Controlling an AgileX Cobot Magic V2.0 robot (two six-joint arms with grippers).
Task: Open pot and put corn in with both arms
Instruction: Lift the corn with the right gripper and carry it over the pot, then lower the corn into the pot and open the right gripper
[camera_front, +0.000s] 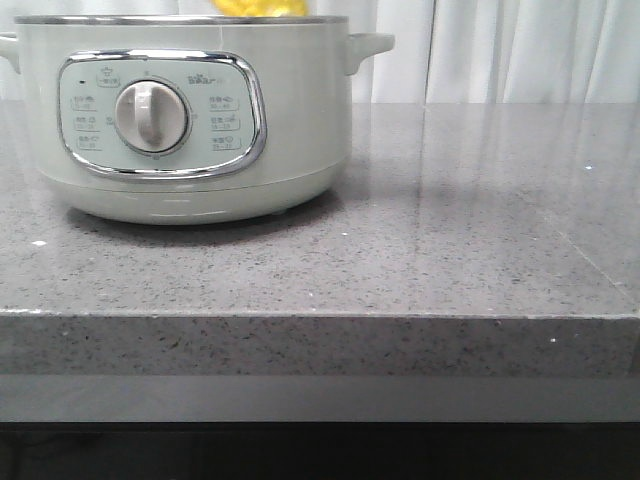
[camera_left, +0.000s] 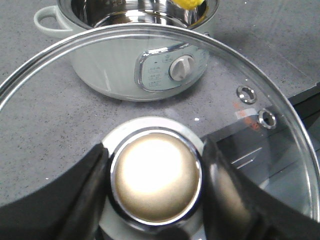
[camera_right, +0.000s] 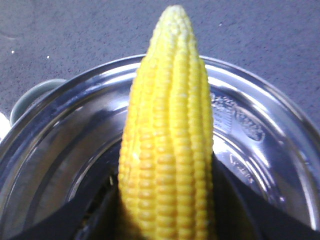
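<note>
The pale-green pot (camera_front: 190, 110) stands open on the grey speckled counter (camera_front: 450, 240), toward the left of the front view, with its chrome-framed control panel (camera_front: 160, 115) and grey dial (camera_front: 151, 116) facing the camera. Its glass lid (camera_left: 250, 75) is off and held up away from the pot: in the left wrist view the left gripper (camera_left: 156, 185) has its jaws clamped on either side of the lid's round metal knob (camera_left: 156, 177), and the pot shows through the glass farther back on the counter. The right gripper (camera_right: 165, 220) has its jaws closed on the lower part of the corn (camera_right: 170, 135), whose pointed tip reaches out over the shiny steel inner bowl (camera_right: 260, 145) of the pot. In the front view only a bit of yellow shows above the pot's rim, at the top edge of the picture.
</note>
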